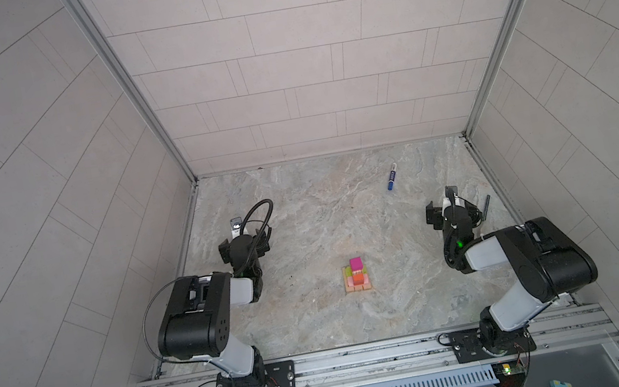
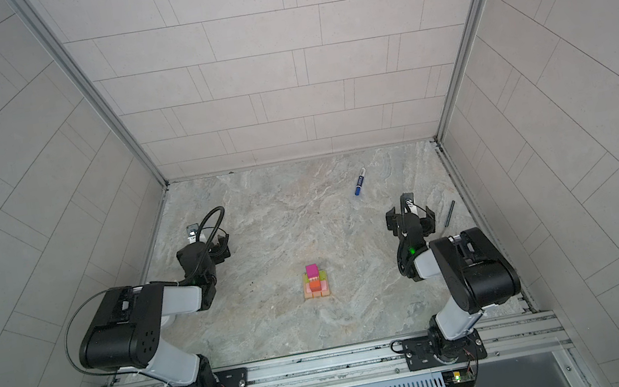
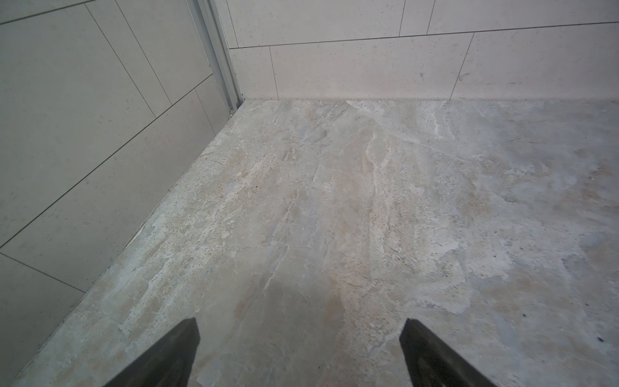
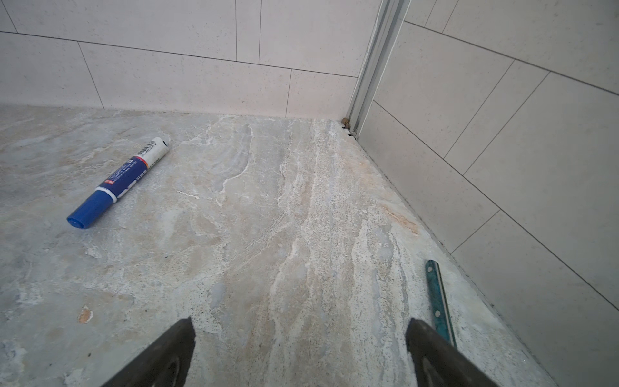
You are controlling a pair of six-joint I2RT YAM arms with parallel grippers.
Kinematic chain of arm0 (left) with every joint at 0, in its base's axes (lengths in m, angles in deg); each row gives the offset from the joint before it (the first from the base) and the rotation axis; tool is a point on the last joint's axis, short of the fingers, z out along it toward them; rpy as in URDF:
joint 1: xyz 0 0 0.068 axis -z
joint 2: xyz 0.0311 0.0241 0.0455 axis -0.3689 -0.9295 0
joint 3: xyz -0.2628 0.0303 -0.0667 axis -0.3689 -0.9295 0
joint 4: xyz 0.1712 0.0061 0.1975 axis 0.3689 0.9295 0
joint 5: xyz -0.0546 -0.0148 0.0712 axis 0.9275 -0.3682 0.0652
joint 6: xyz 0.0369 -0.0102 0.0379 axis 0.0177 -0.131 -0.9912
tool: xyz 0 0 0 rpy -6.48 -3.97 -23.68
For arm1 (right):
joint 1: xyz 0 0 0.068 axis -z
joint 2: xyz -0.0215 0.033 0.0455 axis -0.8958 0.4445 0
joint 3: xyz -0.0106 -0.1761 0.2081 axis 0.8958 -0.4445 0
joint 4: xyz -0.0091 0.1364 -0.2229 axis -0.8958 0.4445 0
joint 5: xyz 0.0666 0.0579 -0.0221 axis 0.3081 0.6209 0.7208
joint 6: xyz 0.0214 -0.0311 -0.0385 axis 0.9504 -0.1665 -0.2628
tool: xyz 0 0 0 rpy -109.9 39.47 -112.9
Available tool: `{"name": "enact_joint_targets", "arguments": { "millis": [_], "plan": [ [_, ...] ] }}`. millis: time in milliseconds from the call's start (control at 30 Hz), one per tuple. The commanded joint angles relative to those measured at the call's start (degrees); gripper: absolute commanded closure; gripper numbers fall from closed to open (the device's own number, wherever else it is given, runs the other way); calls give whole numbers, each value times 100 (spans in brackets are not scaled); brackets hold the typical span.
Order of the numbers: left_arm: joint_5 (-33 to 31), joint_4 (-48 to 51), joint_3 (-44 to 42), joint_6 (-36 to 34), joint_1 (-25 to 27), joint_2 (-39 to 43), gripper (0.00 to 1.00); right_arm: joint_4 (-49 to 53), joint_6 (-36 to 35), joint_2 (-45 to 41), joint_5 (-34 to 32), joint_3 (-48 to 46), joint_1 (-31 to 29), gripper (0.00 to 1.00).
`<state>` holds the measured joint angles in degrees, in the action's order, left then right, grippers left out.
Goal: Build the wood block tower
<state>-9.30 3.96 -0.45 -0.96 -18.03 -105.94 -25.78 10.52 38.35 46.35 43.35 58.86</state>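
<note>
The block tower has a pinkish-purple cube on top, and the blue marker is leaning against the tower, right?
Not quite. The blue marker isn't leaning on the tower. Both top views show it lying flat on the table, well apart from the tower and farther back on the right. The rest is right: a pinkish-purple cube sits on top.

The table (image 1: 303,220) shows a marbled grey-and-beige stone pattern with white veins. The walls (image 1: 316,33) are pale grey tile with thin dark joints, staggered. The wood block tower (image 1: 358,278), slightly toward 6 o'clock from table centre, is magenta on top, then lime-green, orange and pink, on a plain tan base. At 1 o'clock, the marker pen (image 4: 117,182) has a blue cap and barrel, a white end and small red marks. At 3 o'clock, the slim tool (image 4: 438,301) is mottled teal. The left arm (image 1: 193,318) and right arm (image 1: 554,261) are black with white links.
</note>
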Motion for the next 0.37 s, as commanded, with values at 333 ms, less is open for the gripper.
{"name": "enact_joint_targets", "arguments": {
  "millis": [333],
  "plan": [
    [-42, -169, -37, 34, -7, 39, 0, -92, -69, 25, -21, -14, -8, 1]
  ]
}}
